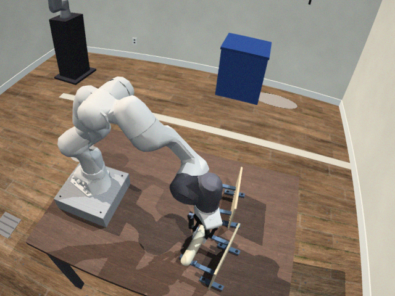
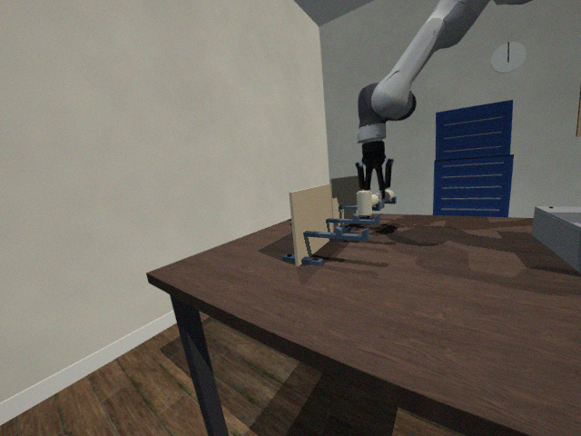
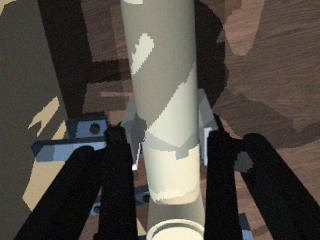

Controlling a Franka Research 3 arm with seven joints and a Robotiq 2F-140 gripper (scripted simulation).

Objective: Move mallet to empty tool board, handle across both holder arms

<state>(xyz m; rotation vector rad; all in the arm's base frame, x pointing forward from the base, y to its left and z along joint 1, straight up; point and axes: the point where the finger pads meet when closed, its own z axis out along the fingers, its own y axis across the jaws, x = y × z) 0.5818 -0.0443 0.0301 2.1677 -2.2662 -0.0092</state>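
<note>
My gripper (image 1: pixel 200 230) points down and is shut on the cream handle of the mallet (image 1: pixel 194 245). It holds the mallet roughly level above the table. In the wrist view the fingers clamp the handle (image 3: pixel 163 94) near the ringed head, and the handle's free end is out of frame at the top. In the exterior view the head (image 2: pixel 365 203) stands as a short upright cylinder below the gripper (image 2: pixel 375 190), just over blue holder arms (image 2: pixel 359 219). Two tan tool boards stand in line, one nearer (image 1: pixel 224 254) and one farther (image 1: pixel 236 192). The mallet hangs by the outer ends of the nearer board's arms (image 1: pixel 220 239). I cannot tell whether it touches them.
The robot base (image 1: pixel 92 197) stands on the table's left side. Blue arms and feet (image 1: pixel 210 282) stick out from both boards towards the robot. The table's edge runs close behind the boards. A blue cabinet (image 1: pixel 244 68) and a black pedestal (image 1: pixel 68 44) stand on the floor far off.
</note>
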